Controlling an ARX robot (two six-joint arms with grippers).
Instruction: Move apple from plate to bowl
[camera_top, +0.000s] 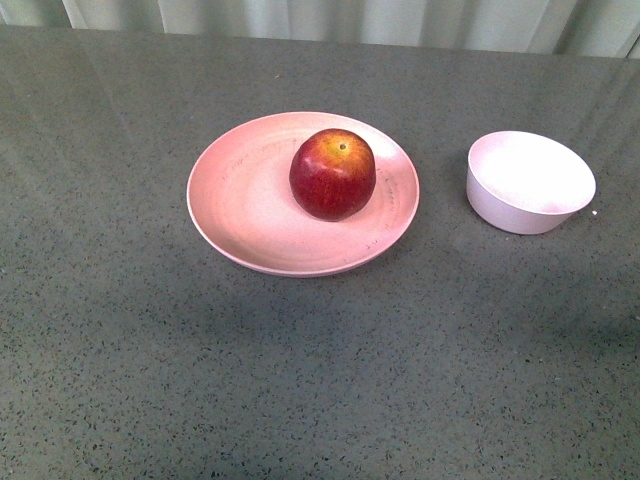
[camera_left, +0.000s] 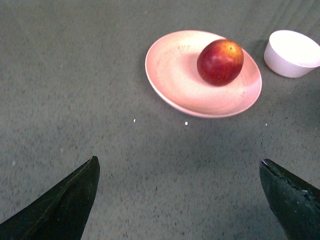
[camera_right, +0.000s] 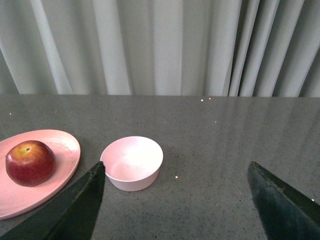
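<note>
The grey speckled table (camera_top: 320, 390) carries the plate (camera_top: 240, 200). The bowl (camera_top: 530, 185) stands upright to the right of the plate, apart from it. The apple (camera_top: 332, 173) sits on the plate, right of its centre, with its stem dimple up. The left gripper (camera_left: 178, 161) and right gripper (camera_right: 176, 164) hang clear of the plate, jaws spread wide, holding nothing.

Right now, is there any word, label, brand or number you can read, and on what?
None: the apple, plate, bowl and table show no writing. The faint dark marks on the plate are scuffs, not letters.
</note>
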